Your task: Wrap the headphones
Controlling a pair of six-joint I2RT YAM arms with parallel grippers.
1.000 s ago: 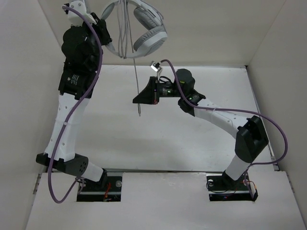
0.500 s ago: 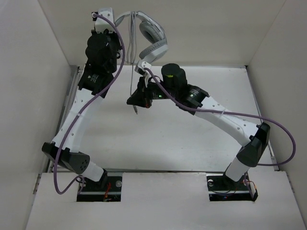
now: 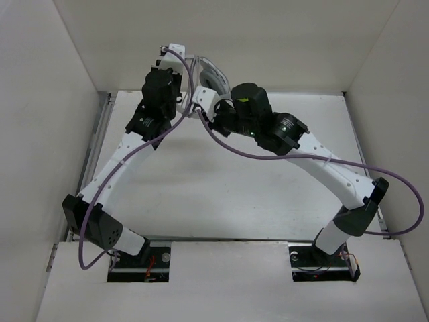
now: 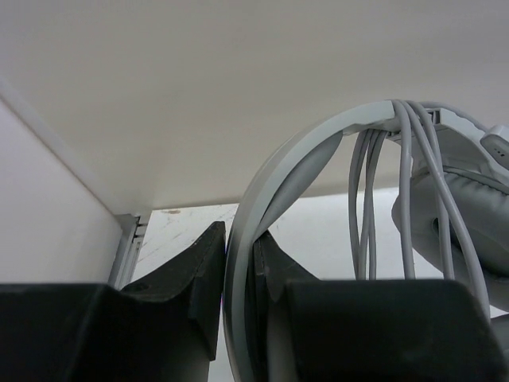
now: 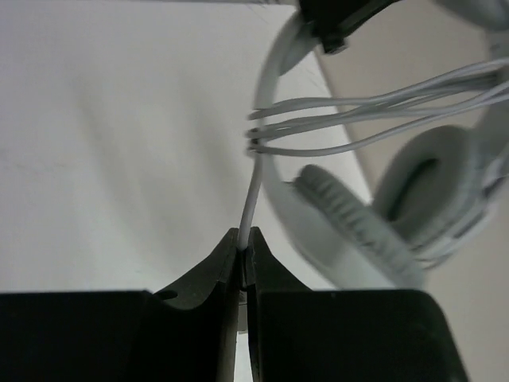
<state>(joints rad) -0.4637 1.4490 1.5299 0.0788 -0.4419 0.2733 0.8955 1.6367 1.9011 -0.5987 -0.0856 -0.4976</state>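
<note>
- Found the headphones [image 3: 209, 69] held up at the far end of the table [image 3: 201, 194], close to the back wall [image 3: 281, 40] and wedged between the two wrists.
- Saw the left gripper [image 4: 240, 239] closed narrow on the headband [image 4: 302, 139], with the band edge-on between the two dark fingers and arching up and to the right from them.
- Noted several loops of cord [image 4: 406, 199] draped over the top of the headband, hanging just to the right of that grip (strands too close together to count with confidence).
- Saw the right gripper [image 5: 242, 239] pinched almost shut on a single strand of the cord, running straight up from the jaws to the bundle crossing the headband.
- Placed a grey padded ear cup [image 5: 350, 219] just right of and beyond the right gripper, apart from its fingers. Made out a second cup behind it, blurred.
- From above, found both wrists crowded together at the table's back edge, with most of the headphones hidden beneath them.
- Judged the back wall near to the headphones. Saw the left wall [image 3: 40, 100] and right wall [image 3: 395, 100] well apart from both grippers.
- Saw a broad stretch of tabletop lying between the grippers and the arm bases at the near edge.
</note>
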